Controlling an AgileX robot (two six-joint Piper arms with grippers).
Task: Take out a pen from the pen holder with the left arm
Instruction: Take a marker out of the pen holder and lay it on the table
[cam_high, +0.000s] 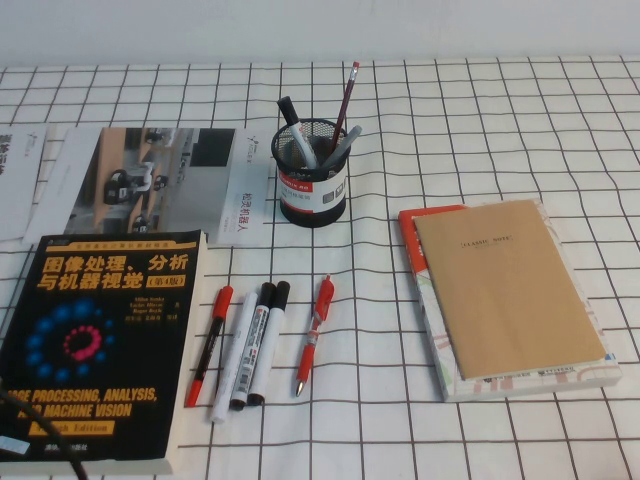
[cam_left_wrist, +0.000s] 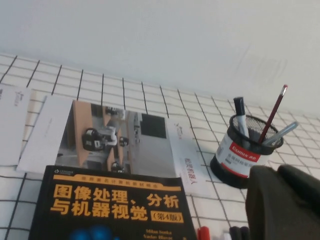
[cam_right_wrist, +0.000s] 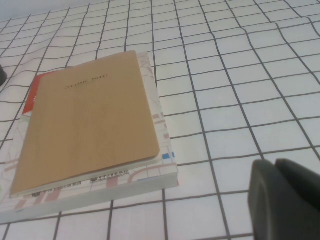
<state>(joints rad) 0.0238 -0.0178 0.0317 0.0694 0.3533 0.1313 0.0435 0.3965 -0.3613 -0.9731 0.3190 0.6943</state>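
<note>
A black mesh pen holder (cam_high: 312, 185) with a red-and-white label stands at the back middle of the table. It holds a red pencil (cam_high: 347, 95), a black marker (cam_high: 293, 118) and a grey pen (cam_high: 340, 148). Neither gripper shows in the high view. In the left wrist view my left gripper (cam_left_wrist: 276, 170) is shut and empty. It hovers on the near side of the pen holder (cam_left_wrist: 240, 152), apart from it. My right gripper (cam_right_wrist: 275, 162) is shut over bare tablecloth, beside the notebook stack (cam_right_wrist: 90, 125).
On the cloth in front of the holder lie a red pen (cam_high: 209, 345), a white marker (cam_high: 232, 355), two black markers (cam_high: 265, 340) and another red pen (cam_high: 314, 335). A black textbook (cam_high: 90, 350) lies front left, a brochure (cam_high: 150, 180) behind it, notebooks (cam_high: 510, 290) at right.
</note>
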